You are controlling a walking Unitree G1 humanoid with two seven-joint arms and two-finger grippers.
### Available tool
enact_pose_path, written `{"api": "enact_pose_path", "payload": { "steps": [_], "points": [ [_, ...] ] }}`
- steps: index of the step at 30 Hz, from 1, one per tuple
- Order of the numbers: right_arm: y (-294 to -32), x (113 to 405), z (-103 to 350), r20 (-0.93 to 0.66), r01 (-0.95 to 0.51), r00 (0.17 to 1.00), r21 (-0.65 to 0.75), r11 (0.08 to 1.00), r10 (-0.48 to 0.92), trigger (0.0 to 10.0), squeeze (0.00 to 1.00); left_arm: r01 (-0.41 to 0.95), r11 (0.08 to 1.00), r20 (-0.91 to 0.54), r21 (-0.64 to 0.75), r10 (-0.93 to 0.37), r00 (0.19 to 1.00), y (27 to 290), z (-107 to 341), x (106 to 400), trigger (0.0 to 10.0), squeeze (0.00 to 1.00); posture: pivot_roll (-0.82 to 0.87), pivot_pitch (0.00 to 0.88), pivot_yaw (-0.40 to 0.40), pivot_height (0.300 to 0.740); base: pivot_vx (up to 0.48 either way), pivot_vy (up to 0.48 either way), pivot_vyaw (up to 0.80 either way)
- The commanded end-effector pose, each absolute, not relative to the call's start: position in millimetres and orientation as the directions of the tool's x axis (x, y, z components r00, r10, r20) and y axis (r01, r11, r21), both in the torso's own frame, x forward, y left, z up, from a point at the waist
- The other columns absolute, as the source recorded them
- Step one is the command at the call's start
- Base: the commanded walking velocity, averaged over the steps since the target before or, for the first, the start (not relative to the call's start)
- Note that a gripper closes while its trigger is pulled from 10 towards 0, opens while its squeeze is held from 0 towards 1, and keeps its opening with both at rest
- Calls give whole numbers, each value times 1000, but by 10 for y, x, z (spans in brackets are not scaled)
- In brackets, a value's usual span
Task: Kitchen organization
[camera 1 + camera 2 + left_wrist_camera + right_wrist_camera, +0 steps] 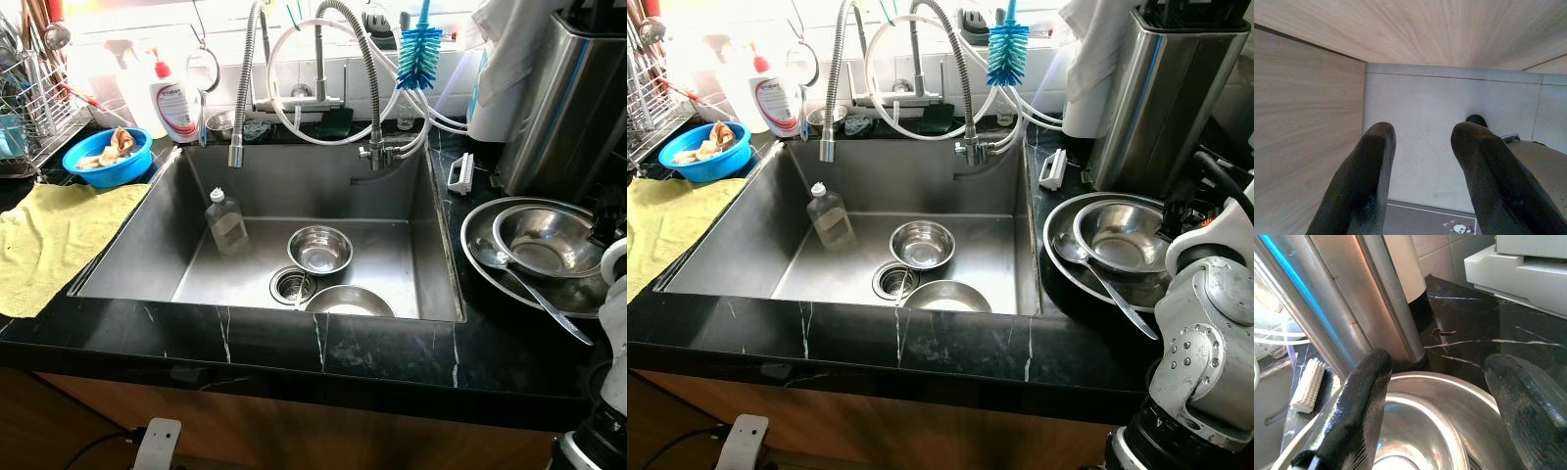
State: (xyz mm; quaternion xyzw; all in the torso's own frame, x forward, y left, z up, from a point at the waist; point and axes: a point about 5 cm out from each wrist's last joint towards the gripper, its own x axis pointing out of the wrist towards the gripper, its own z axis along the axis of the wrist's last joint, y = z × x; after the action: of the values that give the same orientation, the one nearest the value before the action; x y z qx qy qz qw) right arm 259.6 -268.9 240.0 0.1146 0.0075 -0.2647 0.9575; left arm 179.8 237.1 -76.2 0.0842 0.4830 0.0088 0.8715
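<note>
A steel sink (294, 186) holds a small steel bowl (319, 249), a second steel bowl (348, 302) at its front wall, and a clear bottle (227, 223) leaning near the left. On the black counter to the right, a steel bowl (547, 240) sits nested in a wider steel dish (472, 235) with a long spoon (529, 292) across it. My right arm (1205, 333) reaches over that stack. My right gripper (1437, 364) stands open just above the nested bowl (1415, 431), holding nothing. My left gripper (1424, 131) hangs open beside a wooden cabinet panel.
A tall steel canister (573, 98) stands right behind the stacked bowls, with a white scrub brush (460, 173) beside it. Spring faucet hoses (245, 88) and a blue bottle brush (421, 54) hang over the sink. On the left lie a yellow cloth (59, 235), blue bowl (108, 155), soap bottle (174, 103) and dish rack (29, 117).
</note>
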Motion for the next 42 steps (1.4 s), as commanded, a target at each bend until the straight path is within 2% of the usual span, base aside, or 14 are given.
{"api": "enact_pose_path", "payload": {
  "steps": [1, 6, 28, 42],
  "points": [
    [-2633, 2590, 2464, -57, 480, 875, 243, 843, -481, 10000, 0, 87, 980, -845, 177, 106, 524, 2426, -755, 1786, 10000, 0, -242, 0, 110, 740, 0, 0, 0],
    [-2609, 2588, 2412, -109, 479, 877, 280, 832, -469, 10000, 0, 93, 980, -844, 177, 103, 526, 2428, -748, 1797, 10000, 0, -238, 0, 109, 740, 0, 0, 0],
    [-2647, 2562, 2216, -224, 504, 862, 275, 819, -455, 10000, 0, 100, 979, -845, 177, 99, 526, 2418, -751, 1796, 10000, 0, -228, 0, 106, 740, 0, 0, 0],
    [-2638, 2571, 2145, -253, 504, 860, 291, 813, -443, 10000, 0, 102, 979, -843, 178, 98, 529, 2424, -744, 1808, 10000, 0, -223, 0, 105, 740, 0, 0, 0]
  ]
}}
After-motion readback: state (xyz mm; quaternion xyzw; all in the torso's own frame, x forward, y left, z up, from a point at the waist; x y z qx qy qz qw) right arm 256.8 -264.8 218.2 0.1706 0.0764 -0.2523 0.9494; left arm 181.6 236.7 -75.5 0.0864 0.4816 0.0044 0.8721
